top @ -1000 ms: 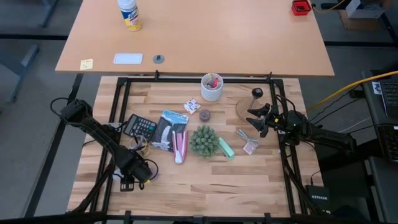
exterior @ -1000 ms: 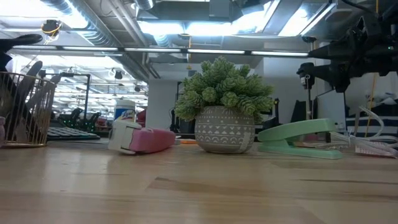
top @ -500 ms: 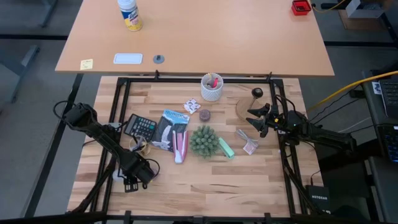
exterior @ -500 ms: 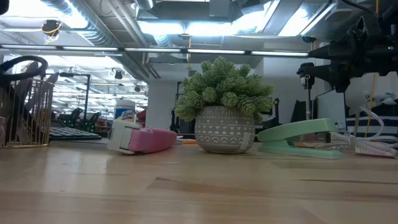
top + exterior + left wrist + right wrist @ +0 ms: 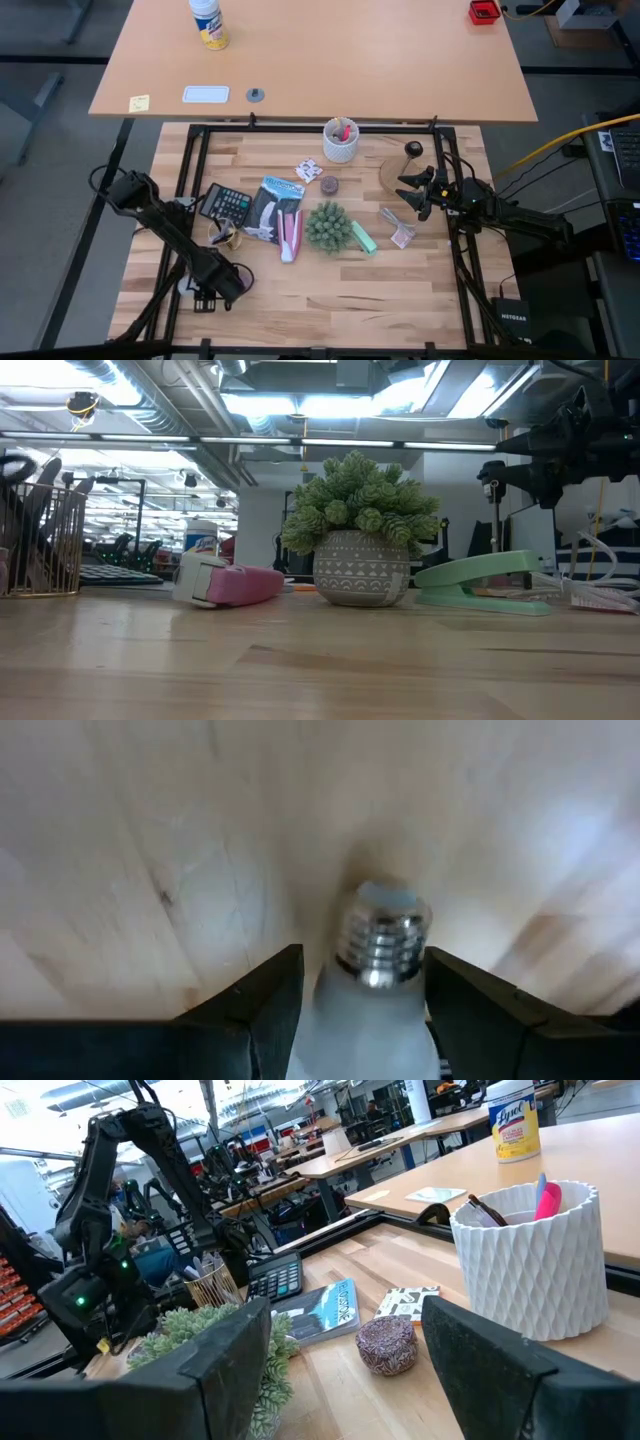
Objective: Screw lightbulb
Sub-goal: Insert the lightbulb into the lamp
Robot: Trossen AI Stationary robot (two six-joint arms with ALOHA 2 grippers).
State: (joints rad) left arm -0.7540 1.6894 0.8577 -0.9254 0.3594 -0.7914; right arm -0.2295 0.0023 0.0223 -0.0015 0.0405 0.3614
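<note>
The lightbulb [image 5: 378, 982], white frosted with a silver screw base [image 5: 384, 932], sits between the fingers of my left gripper [image 5: 362, 965]. That gripper [image 5: 222, 285] is shut on it near the table's front left, pointing steeply down at bare wood. Whether the base touches the table, I cannot tell. The round wooden disc with the black socket [image 5: 404, 165] lies at the far right. Beside the disc my right gripper [image 5: 406, 192] hangs level and open, with nothing between its fingers [image 5: 240, 1350]. My left gripper pinches the bulb's white glass body [image 5: 340, 1020] between its two fingers, one on each side. The fingers come from above, slanting steeply down. The bulb lies along the fingers with its screw base pointing down at the table.
In the table's middle are a potted plant [image 5: 327, 226], a pink stapler-like thing [image 5: 290, 235], a green stapler [image 5: 363, 237], a calculator [image 5: 226, 203] and a wire basket [image 5: 224, 236]. A white cup [image 5: 340, 140] and a brownish puck [image 5: 329, 184] stand farther back. Bare wood spans the near edge.
My left gripper has sunk toward the table and gone a little toward its near edge, keeping the bulb between its fingers. My right arm has kept still.
</note>
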